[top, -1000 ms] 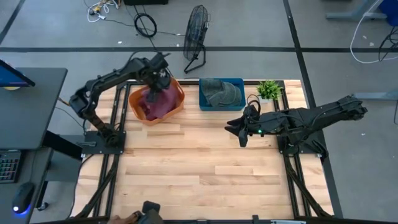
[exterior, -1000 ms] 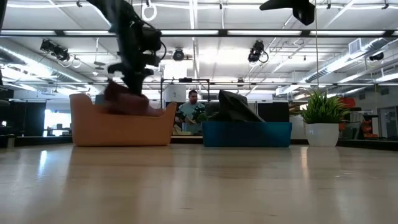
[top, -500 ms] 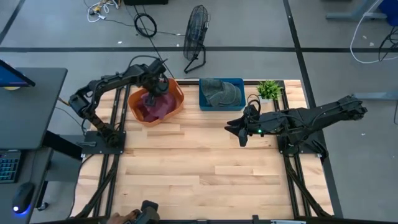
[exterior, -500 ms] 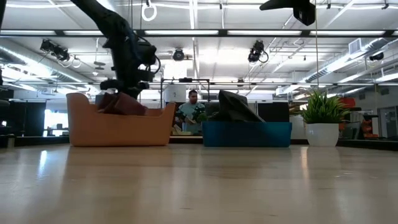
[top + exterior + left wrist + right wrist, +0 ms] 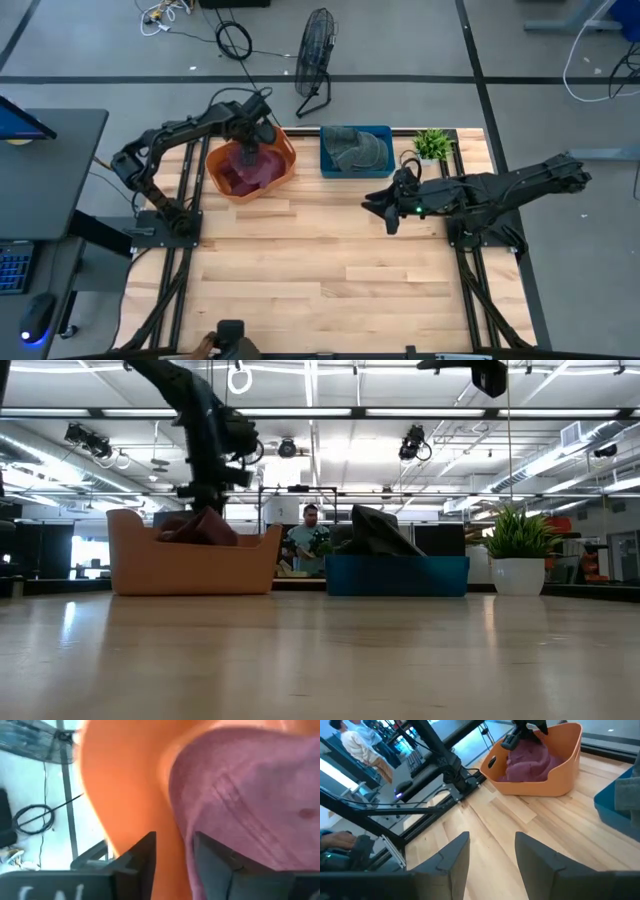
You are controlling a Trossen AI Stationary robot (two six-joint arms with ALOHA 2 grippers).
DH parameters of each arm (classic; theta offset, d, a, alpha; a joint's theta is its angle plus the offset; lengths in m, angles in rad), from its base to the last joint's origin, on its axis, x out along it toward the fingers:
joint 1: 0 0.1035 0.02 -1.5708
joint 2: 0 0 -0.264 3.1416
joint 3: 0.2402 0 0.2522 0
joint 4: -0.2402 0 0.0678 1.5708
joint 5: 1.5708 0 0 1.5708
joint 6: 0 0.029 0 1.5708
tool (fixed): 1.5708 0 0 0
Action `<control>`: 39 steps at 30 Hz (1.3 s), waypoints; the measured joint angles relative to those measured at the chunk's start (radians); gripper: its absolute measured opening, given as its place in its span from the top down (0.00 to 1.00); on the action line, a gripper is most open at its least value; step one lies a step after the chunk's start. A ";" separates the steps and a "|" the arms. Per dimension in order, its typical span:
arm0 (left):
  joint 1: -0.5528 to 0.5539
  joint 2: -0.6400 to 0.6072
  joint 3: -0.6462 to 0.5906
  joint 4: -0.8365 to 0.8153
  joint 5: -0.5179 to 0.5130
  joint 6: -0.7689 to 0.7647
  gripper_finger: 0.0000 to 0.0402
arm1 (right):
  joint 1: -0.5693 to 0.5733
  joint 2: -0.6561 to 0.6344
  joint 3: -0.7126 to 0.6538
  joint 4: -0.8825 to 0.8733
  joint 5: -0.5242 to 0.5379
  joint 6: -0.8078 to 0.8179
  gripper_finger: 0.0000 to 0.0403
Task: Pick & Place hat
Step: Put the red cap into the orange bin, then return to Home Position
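Note:
The maroon hat [image 5: 247, 170] [image 5: 196, 528] [image 5: 250, 795] lies crumpled inside the orange basket [image 5: 291, 154] [image 5: 190, 565] at the table's far left. My left gripper [image 5: 251, 140] [image 5: 205, 502] [image 5: 175, 855] stands open directly over the hat, pointing down into the basket. My right gripper [image 5: 386, 216] [image 5: 491, 852] hangs open above the table's right middle, nothing between its fingers. My left gripper has its fingers apart just above the hat. The hat's near edge [image 5: 192, 827] shows right beside one finger [image 5: 215, 860]. Whether that finger touches the cloth, I cannot tell.
A blue bin [image 5: 382, 168] [image 5: 396, 574] holding a dark grey hat [image 5: 352, 148] stands next to the basket. A small potted plant [image 5: 432, 145] [image 5: 518, 555] is at the far right. Bare wooden tabletop [image 5: 300, 270] fills the near half.
My left gripper has come down into the basket with the hat, which hung bunched below it. The hat has sunk from above the rim to lying inside the basket. The gripper has then begun to open over it.

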 joint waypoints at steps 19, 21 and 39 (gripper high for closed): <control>-0.150 -0.377 0.628 -0.439 0.258 -0.718 0.66 | 0.000 -0.205 0.244 -0.152 0.036 -0.270 0.60; -0.196 -0.445 0.645 -0.438 0.257 -0.781 0.66 | 0.000 -0.211 0.308 -0.219 0.075 -0.308 0.60; -0.575 -0.835 0.000 0.297 0.234 -1.012 0.66 | 0.001 -0.354 0.390 -0.452 0.188 -0.526 0.60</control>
